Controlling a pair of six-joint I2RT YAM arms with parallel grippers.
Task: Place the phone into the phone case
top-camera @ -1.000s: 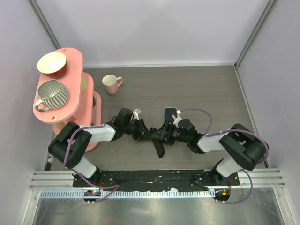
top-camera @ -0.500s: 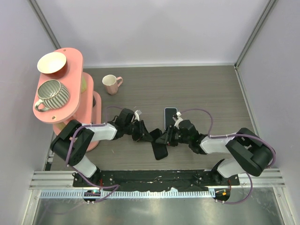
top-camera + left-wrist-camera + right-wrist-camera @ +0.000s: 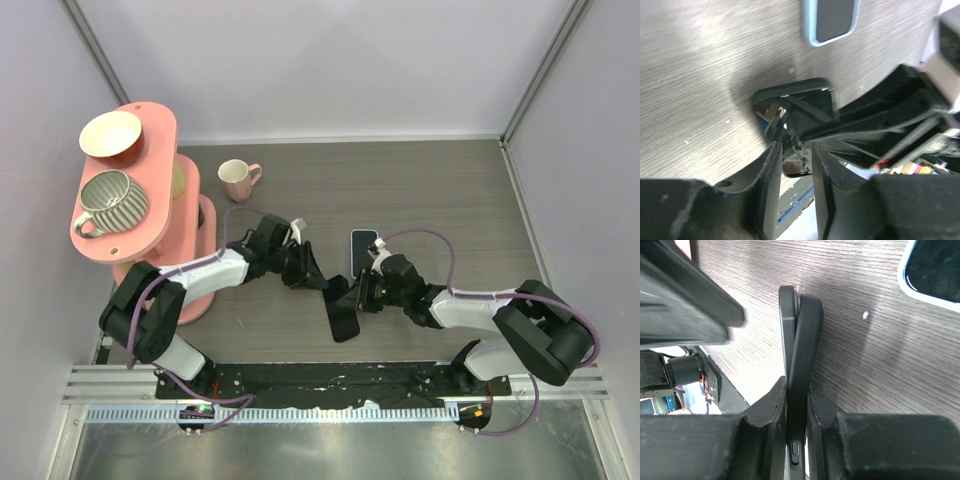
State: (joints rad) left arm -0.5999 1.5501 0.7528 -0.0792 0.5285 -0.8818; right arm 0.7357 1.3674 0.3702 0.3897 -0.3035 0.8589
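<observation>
The light-blue-rimmed phone (image 3: 363, 250) lies screen up on the table, just behind both grippers. It shows at the top of the left wrist view (image 3: 830, 20) and at the top right of the right wrist view (image 3: 935, 270). The black phone case (image 3: 343, 320) is held tilted, its lower end at the table. My right gripper (image 3: 351, 298) is shut on one edge of it; the case (image 3: 800, 335) runs edge-on between its fingers (image 3: 767, 410). My left gripper (image 3: 323, 283) is open just left of the case (image 3: 800, 107), with its fingers (image 3: 771, 185) apart and nothing between them.
A pink mug (image 3: 237, 180) stands at the back left. A pink two-tier stand (image 3: 150, 235) at the left edge carries a bowl (image 3: 110, 133) and a striped cup (image 3: 112, 197). White walls surround the wooden table (image 3: 450, 200).
The case has turned from edge-on to a flatter, wider face in the right gripper. The left arm has shifted slightly back and left, its gripper now beside the case.
</observation>
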